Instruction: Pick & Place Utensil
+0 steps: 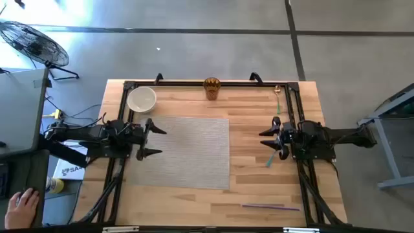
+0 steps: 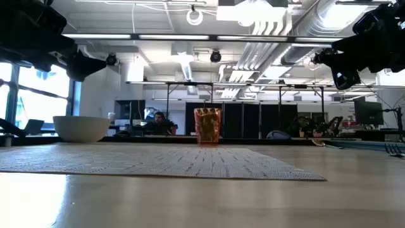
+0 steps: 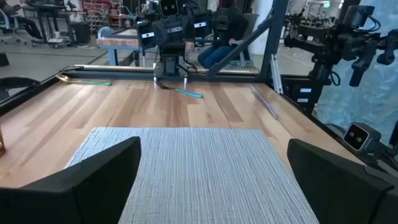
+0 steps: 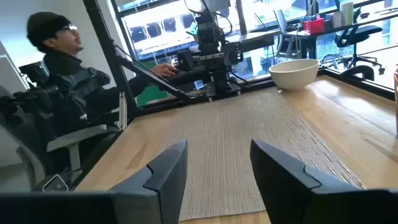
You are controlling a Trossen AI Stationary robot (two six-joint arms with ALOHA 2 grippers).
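Placemat [image 2: 158, 161] foremost; teal utensil [image 1: 270, 160] half-hidden.

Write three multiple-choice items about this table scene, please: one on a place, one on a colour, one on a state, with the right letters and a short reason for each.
1. Where is the white bowl?
A. at the far left corner of the placemat
B. on the middle of the placemat
C. beside the right arm

2. What colour is the cup at the table's far edge?
A. blue
B. amber
C. white

3. How is the left gripper?
A. shut on a spoon
B. shut on the bowl
C. open, holding nothing

Answers: 1 A, the high view shows the bowl beside the mat's far left corner. 2 B, the low view shows it amber-orange. 3 C, its fingers stand apart over the mat's left edge; the right gripper is likewise open.
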